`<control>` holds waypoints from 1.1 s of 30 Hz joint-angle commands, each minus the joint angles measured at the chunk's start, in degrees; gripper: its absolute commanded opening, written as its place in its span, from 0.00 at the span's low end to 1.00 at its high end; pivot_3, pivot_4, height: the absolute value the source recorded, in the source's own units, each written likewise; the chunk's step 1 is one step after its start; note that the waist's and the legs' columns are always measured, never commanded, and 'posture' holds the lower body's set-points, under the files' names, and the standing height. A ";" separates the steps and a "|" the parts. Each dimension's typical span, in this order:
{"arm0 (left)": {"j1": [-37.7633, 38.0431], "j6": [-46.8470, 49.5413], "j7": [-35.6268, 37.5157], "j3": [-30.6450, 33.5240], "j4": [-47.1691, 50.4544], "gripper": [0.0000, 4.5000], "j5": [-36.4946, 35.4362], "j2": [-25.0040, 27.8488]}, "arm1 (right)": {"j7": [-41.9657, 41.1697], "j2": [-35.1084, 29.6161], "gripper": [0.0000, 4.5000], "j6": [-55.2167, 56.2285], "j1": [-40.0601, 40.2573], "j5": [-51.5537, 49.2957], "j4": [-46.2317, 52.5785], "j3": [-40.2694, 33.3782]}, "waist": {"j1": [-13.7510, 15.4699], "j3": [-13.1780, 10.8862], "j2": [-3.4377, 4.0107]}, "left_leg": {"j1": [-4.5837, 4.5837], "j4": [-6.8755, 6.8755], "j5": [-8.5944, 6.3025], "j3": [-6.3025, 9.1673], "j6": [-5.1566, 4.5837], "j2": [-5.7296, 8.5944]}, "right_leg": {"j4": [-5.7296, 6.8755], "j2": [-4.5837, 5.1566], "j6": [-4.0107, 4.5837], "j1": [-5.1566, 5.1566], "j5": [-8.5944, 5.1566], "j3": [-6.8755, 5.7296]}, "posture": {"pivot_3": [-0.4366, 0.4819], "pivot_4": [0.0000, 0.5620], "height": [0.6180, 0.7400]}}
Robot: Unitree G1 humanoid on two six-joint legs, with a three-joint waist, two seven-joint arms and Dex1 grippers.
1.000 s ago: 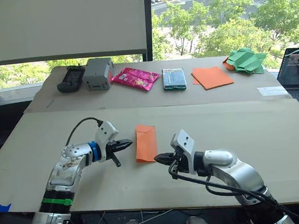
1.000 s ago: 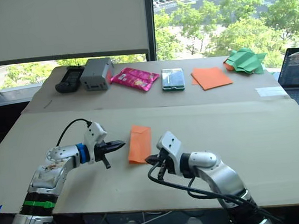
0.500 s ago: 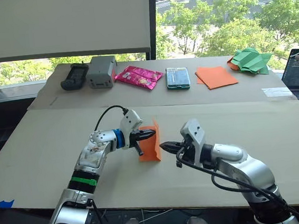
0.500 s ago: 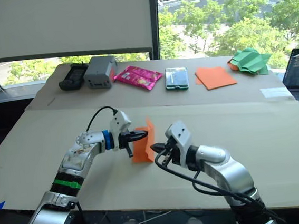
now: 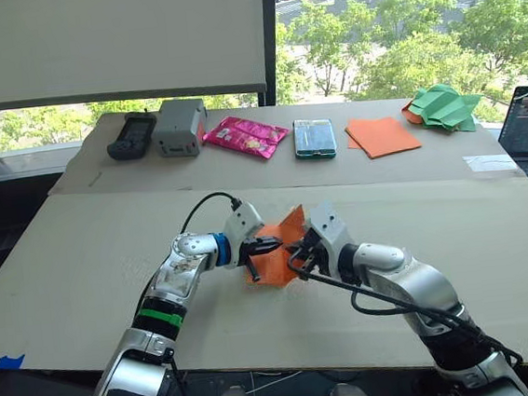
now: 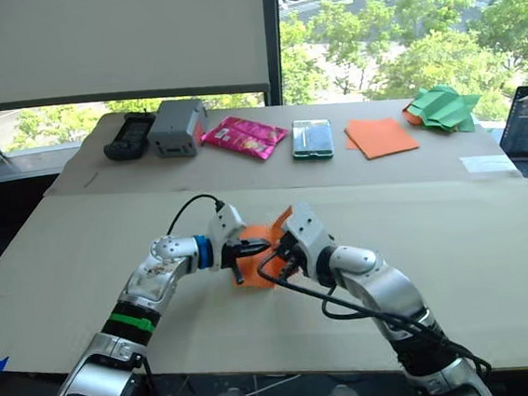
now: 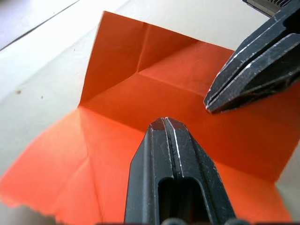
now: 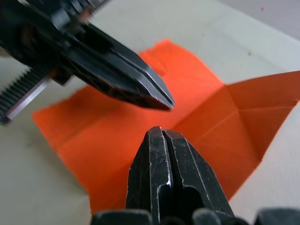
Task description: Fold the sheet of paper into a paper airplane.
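text: none legible | labels: none | numbers: none

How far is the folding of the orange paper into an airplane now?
Early. Done: the paper carries crease lines. In hand: it lies partly opened on the table, one flap raised, with the shut left gripper and right gripper over its middle. Left: the nose, the wings; no airplane shape yet.

Sheet of paper (image 5: 279, 257) now opened out, both grippers' closed jaws newly converged over its creased middle.
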State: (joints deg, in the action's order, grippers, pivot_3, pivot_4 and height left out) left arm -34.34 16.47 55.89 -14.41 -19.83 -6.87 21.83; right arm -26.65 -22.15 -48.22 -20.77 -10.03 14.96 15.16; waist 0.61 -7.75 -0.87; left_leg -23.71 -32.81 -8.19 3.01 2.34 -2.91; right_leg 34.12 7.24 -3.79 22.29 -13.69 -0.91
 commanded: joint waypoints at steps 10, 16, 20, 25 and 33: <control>5.86 -2.59 -1.15 -1.53 1.45 0.00 3.60 2.58 | 2.23 -0.10 0.01 5.39 4.33 6.58 -6.65 2.58 | 0.00 0.34 -0.04 | 0.26 -0.02 -0.19 0.00 0.31 -0.02 | -0.01 0.01 0.02 -0.12 -0.01 0.00 | 0.48 0.27 0.69; 5.82 -2.64 -1.25 -1.40 1.72 0.00 3.78 2.51 | 3.97 4.86 0.14 6.57 3.00 3.29 -6.85 -5.62 | -0.18 0.46 0.06 | 0.34 -0.02 -0.19 0.00 0.30 -0.02 | 0.06 0.01 0.02 -0.12 0.00 0.01 | 0.48 0.27 0.69; 5.82 -2.88 -1.14 -1.61 1.77 0.00 4.01 2.77 | 6.97 8.29 0.44 6.92 0.31 1.76 -10.63 -11.08 | -0.14 0.43 0.10 | 0.31 -0.02 -0.18 -0.01 0.29 -0.02 | 0.10 0.01 0.01 -0.11 0.00 0.03 | 0.48 0.27 0.69; 6.00 -2.92 -1.16 -1.78 1.95 0.00 3.97 2.74 | 9.12 11.49 0.49 8.22 -2.04 1.02 -15.24 -13.54 | -0.12 0.43 0.13 | 0.31 -0.02 -0.02 -0.01 0.03 -0.01 | 0.17 0.00 0.01 -0.10 0.01 0.04 | 0.48 0.27 0.69; 5.91 -2.79 -1.21 -1.60 2.09 0.00 4.07 2.87 | 8.10 13.33 0.49 8.59 -3.34 0.24 -16.24 -13.84 | -0.31 0.43 0.18 | 0.32 -0.01 -0.03 0.00 0.05 -0.01 | 0.24 0.00 0.01 -0.09 0.01 0.05 | 0.48 0.27 0.69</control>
State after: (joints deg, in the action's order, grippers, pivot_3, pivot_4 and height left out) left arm -28.95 12.89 54.65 -15.07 -17.99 -4.15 24.31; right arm -18.20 -8.87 -40.53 -23.31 -9.29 -1.82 1.12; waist 0.30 -7.31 -0.69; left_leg -23.39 -32.82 -8.22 3.01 2.38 -2.92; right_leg 34.36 7.23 -3.78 22.21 -13.68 -0.85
